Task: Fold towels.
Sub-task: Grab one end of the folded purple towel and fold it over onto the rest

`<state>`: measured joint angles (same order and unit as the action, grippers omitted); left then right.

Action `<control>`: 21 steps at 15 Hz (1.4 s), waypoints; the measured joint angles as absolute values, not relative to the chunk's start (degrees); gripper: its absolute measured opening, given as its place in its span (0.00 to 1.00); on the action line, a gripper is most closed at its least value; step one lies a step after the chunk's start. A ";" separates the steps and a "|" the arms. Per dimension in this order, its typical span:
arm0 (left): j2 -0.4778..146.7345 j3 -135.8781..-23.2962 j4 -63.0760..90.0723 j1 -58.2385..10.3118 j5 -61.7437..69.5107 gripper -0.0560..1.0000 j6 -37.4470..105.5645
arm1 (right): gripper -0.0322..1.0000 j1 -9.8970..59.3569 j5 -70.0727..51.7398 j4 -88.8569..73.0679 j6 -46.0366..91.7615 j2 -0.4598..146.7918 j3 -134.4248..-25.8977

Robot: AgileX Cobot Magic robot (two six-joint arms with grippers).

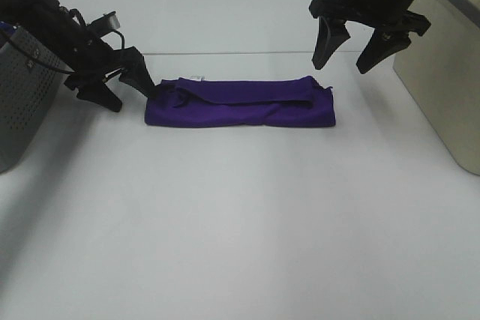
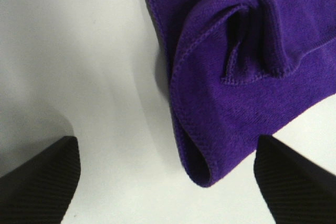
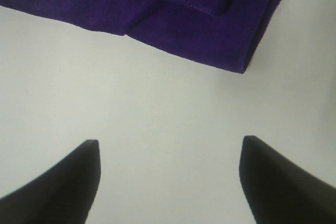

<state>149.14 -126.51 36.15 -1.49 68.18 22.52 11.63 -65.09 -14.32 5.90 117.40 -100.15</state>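
The deep purple towel [image 1: 240, 103] lies on the white table folded into a long band, with its small white tag [image 1: 198, 78] at the far edge. My left gripper [image 1: 127, 92] is open and empty, low at the towel's left end; the wrist view shows that rumpled end [image 2: 231, 77] between the black fingertips [image 2: 37, 177]. My right gripper [image 1: 346, 56] is open and empty, raised above and behind the towel's right end. The right wrist view shows that end's corner [image 3: 210, 30] beyond the fingertips [image 3: 283, 182].
A grey perforated basket [image 1: 22, 95] stands at the left edge. A beige bin [image 1: 442, 80] stands at the right edge. The white table [image 1: 240, 222] stretches to the front.
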 joint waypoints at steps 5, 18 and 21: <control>149.37 -126.62 36.10 -1.72 68.35 0.83 21.31 | 0.74 11.63 -65.55 -14.32 5.56 117.40 -100.15; 155.21 -135.79 33.35 -11.92 68.87 0.07 18.45 | 0.74 11.63 -69.73 -14.84 5.56 117.40 -100.15; 154.64 -141.98 23.55 -10.83 69.21 0.07 16.73 | 0.74 11.63 -69.73 -14.84 5.39 117.40 -100.15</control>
<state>154.64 -141.98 23.55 -10.83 69.21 16.73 11.63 -69.73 -14.84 5.39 117.40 -100.15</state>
